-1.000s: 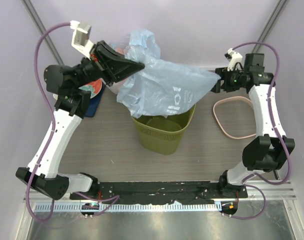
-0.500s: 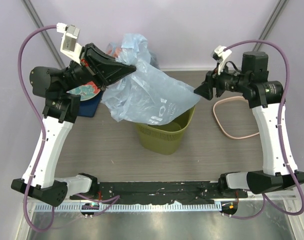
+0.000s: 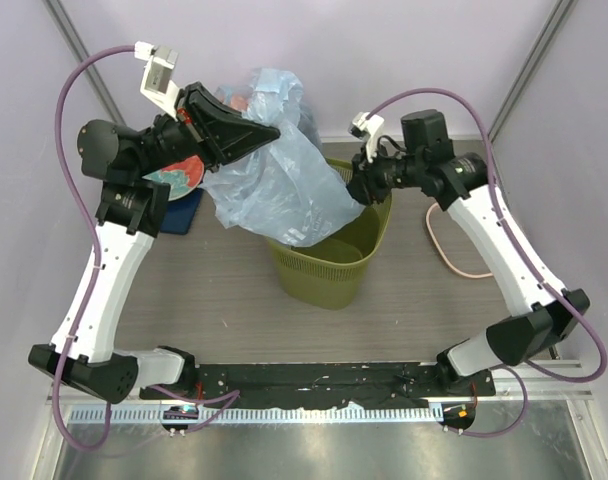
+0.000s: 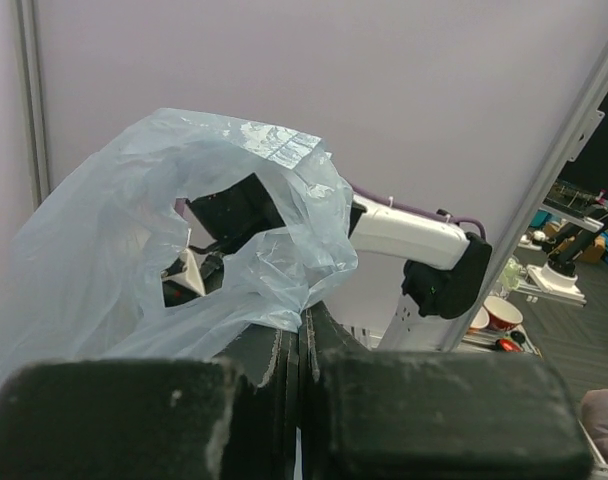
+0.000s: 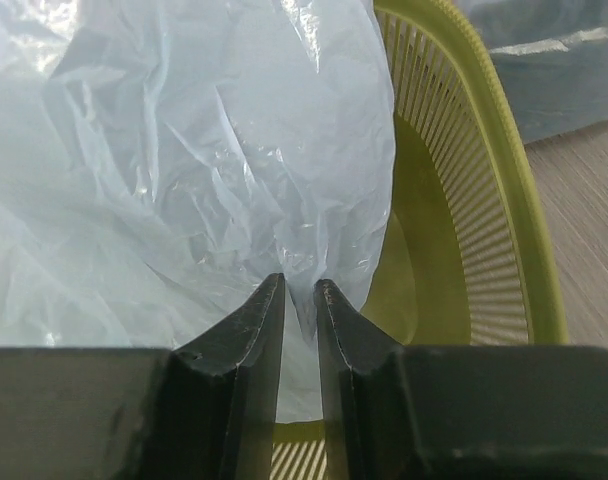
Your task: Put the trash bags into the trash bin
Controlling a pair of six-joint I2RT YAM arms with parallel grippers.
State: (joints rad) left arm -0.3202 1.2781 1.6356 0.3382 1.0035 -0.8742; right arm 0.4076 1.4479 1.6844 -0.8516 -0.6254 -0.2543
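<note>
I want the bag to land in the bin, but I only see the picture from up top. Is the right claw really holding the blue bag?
Observer: Its wrist camera shows the right gripper nearly closed. Film from the trash bag sits in the slim gap between its fingers. I cannot tell if it is pinched tight.
Operator: What about the left claw?
Observer: The left gripper is shut, with a bunched edge of the bag pinched at its tip.
Operator: Is the bag by the bin hole?
Observer: Yes. From the right wrist, the bag's lower folds hang at the mouth of the trash bin. The bin's green inside wall shows to their right.
</note>
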